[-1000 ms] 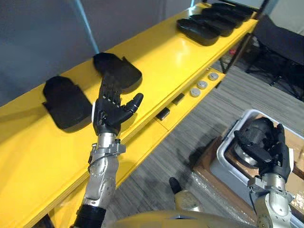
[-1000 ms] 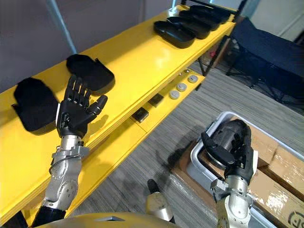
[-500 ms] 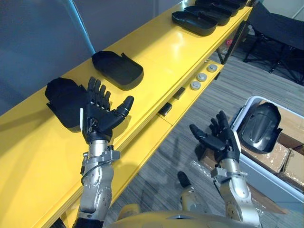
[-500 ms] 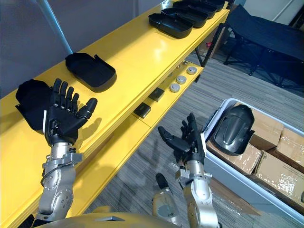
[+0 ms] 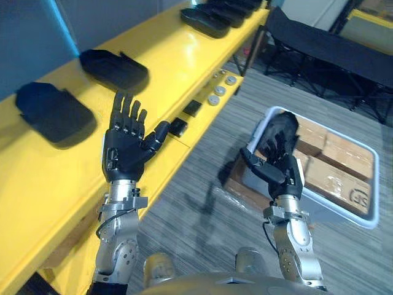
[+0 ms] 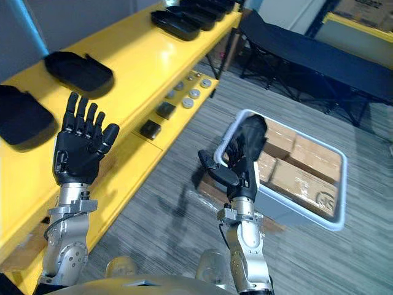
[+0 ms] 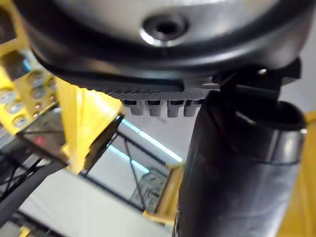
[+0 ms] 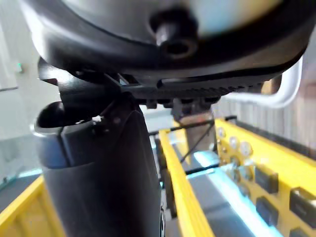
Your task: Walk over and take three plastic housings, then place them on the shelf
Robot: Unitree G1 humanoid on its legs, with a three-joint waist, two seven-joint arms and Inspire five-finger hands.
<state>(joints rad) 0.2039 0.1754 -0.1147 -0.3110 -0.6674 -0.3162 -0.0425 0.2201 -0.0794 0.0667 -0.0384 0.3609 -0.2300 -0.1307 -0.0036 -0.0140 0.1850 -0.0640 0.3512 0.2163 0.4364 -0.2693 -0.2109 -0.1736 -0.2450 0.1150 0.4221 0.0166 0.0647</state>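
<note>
Left robot hand [image 5: 126, 150] spread, empty, raised over yellow shelf [image 5: 43, 178] edge at 9 o'clock. Right robot hand [image 6: 236, 169] spread, empty, at 3 o'clock beside white bin [image 6: 339, 184]. One plastic housing [image 6: 253, 130] in the bin's 10 o'clock corner; two near shelf housings [image 5: 115, 66] [image 5: 52, 112] at 10–11 o'clock, more farther along.

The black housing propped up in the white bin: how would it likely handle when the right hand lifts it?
The housing looks like a thin moulded shell, so it is probably stiff and light for its size. Its smooth, rounded surface may slip in the right hand. It sits propped up in the bin, so a nudge could tip it.
</note>
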